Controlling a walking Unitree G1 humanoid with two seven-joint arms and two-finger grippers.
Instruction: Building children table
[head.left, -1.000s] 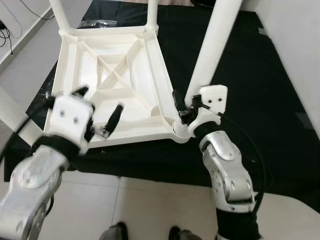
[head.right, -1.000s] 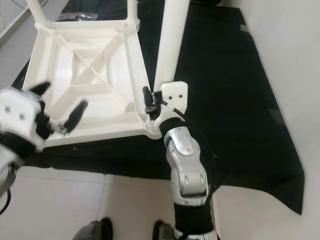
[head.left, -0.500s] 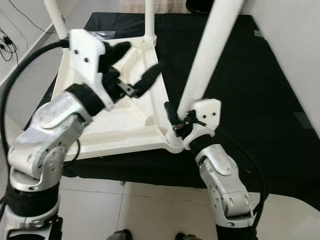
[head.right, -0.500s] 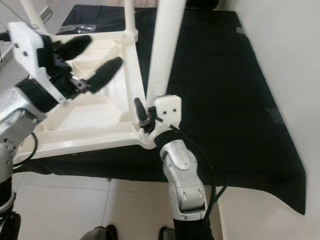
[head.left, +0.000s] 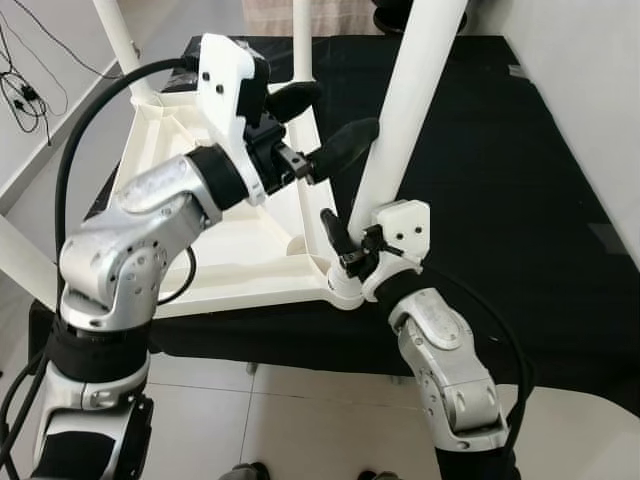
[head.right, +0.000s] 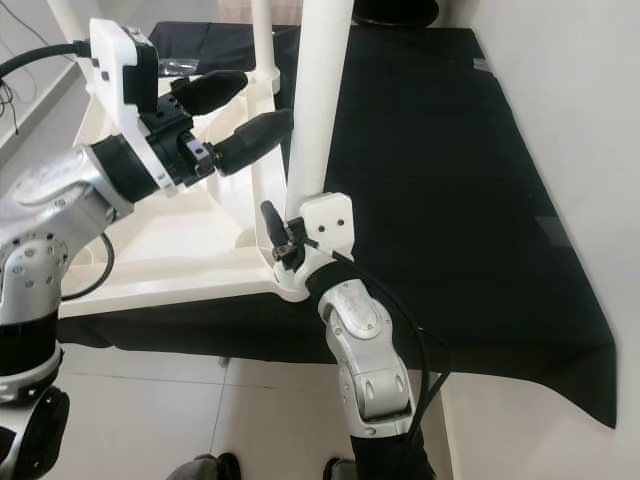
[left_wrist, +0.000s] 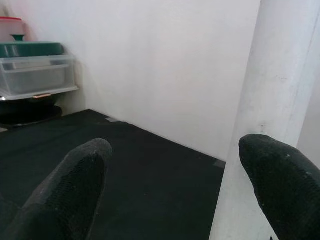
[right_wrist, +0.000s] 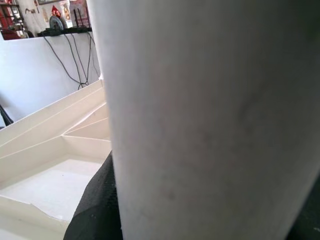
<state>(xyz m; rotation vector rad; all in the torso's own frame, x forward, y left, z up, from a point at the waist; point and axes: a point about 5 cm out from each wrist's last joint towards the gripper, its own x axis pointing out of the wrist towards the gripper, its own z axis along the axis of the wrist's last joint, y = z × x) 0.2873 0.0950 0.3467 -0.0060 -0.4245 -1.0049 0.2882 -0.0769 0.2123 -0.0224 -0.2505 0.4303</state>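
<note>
The white plastic children's table (head.left: 215, 235) lay upside down on a black cloth (head.left: 520, 180), its ribbed underside facing up and its legs standing upward from the corners. The right gripper (head.left: 345, 245) was down at the near right corner of the table, its two black fingers clamped around the base of the white table leg (head.left: 405, 130), just above the corner socket (head.left: 340, 290). In the right wrist view the leg ran close before the camera, with one black finger (right_wrist: 97, 200) pressed against its side and the ribbed underside lying beyond.

The left gripper (head.left: 320, 125) was raised over the table, higher up the same leg, with its jaws spread wide apart and holding nothing. The nearer finger's tip (head.left: 350, 140) sat just beside the leg; whether it touched could not be told from the head views. In the left wrist view one black fingertip (left_wrist: 270, 170) lay right against the leg's white surface, while the other fingertip (left_wrist: 75, 175) stood well apart from it, over the black cloth. Beyond the open jaws rose a white wall (left_wrist: 165, 65), with clear plastic storage boxes (left_wrist: 35, 70) off at its far end.
</note>
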